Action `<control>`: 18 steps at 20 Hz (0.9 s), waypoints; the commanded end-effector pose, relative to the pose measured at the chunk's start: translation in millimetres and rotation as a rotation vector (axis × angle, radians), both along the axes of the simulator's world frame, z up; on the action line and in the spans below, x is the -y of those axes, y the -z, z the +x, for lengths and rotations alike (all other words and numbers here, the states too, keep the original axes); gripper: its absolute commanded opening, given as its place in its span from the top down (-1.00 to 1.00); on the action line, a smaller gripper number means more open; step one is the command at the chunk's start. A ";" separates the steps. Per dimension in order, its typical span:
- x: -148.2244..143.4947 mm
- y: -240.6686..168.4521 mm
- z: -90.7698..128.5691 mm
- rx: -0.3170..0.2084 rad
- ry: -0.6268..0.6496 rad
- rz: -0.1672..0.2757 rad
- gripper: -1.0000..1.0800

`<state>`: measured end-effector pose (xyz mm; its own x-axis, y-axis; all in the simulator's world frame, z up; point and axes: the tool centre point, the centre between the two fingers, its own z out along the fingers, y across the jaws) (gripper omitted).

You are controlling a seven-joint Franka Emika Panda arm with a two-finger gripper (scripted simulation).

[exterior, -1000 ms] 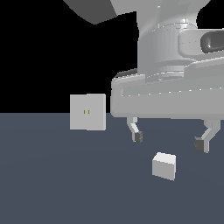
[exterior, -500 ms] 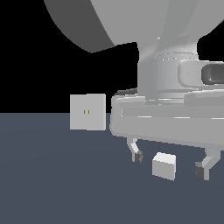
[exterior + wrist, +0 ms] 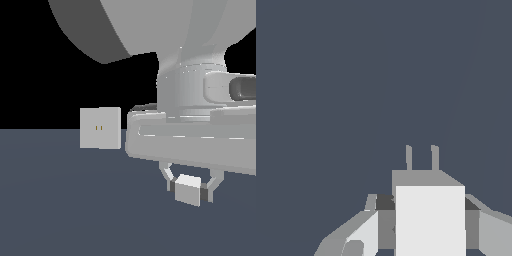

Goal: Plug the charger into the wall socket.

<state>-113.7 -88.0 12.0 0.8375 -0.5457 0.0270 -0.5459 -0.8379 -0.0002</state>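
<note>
The charger (image 3: pixel 188 190) is a small white block on the dark floor at the exterior view's lower right. My gripper (image 3: pixel 190 193) has come down over it, with one finger pressed against each side, so it is shut on the charger. In the wrist view the charger (image 3: pixel 429 220) fills the space between the dark pads (image 3: pixel 385 202), and its two prongs (image 3: pixel 421 158) stick out ahead. The wall socket (image 3: pixel 100 128) is an upright white plate with two yellowish slots, standing apart to the exterior view's left. It is out of the wrist view.
The dark grey floor (image 3: pixel 65 205) stretches between socket and charger. The arm's bulky grey wrist body (image 3: pixel 200 125) fills the exterior view's upper right and hides what lies behind it.
The gripper came down over the charger, and its fingers went from wide apart to closed against the block's sides. The socket and charger have not moved.
</note>
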 end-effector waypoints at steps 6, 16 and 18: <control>-3.1 -1.7 1.6 0.000 -0.007 0.000 1.00; -64.4 -34.4 28.7 0.000 -0.135 -0.003 1.00; -87.4 -46.3 36.7 0.000 -0.182 -0.004 1.00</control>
